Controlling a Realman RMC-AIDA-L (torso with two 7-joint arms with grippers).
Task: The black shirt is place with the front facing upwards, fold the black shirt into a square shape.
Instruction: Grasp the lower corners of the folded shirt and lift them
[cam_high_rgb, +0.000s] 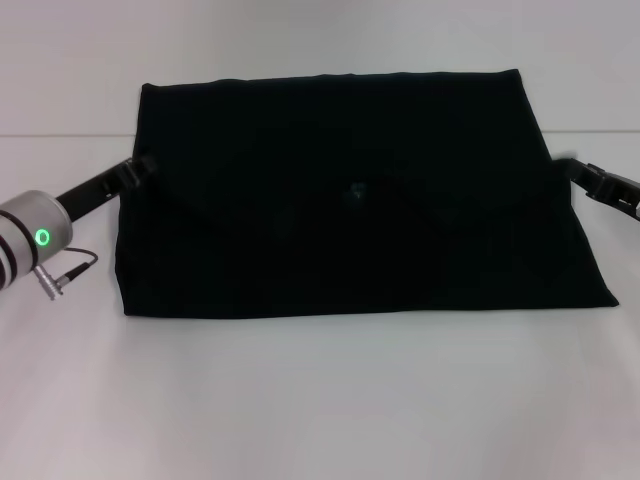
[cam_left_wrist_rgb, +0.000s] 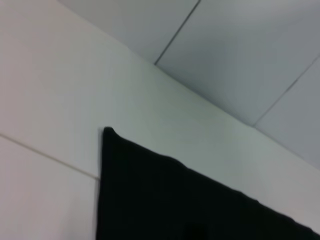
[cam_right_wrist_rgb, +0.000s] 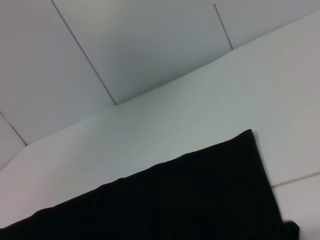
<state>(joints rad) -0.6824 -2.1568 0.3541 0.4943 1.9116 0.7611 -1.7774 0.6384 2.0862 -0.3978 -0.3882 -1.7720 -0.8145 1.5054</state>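
Observation:
The black shirt (cam_high_rgb: 350, 200) lies flat on the white table (cam_high_rgb: 320, 400) as a wide, roughly rectangular shape, broader at the near edge. A faint small bluish mark (cam_high_rgb: 356, 192) shows near its middle; no lettering shows. My left gripper (cam_high_rgb: 143, 168) is at the shirt's left edge, about halfway along it. My right gripper (cam_high_rgb: 572, 172) meets the right edge at about the same height. The left wrist view shows a far corner of the shirt (cam_left_wrist_rgb: 175, 200) on the table. The right wrist view shows the other far corner of the shirt (cam_right_wrist_rgb: 200, 195).
A thin seam (cam_high_rgb: 60, 135) runs across the table behind the arms. A cable plug (cam_high_rgb: 55, 278) hangs from the left arm's silver wrist (cam_high_rgb: 30, 240). Beyond the table's far edge, the wrist views show grey panels (cam_right_wrist_rgb: 125, 45).

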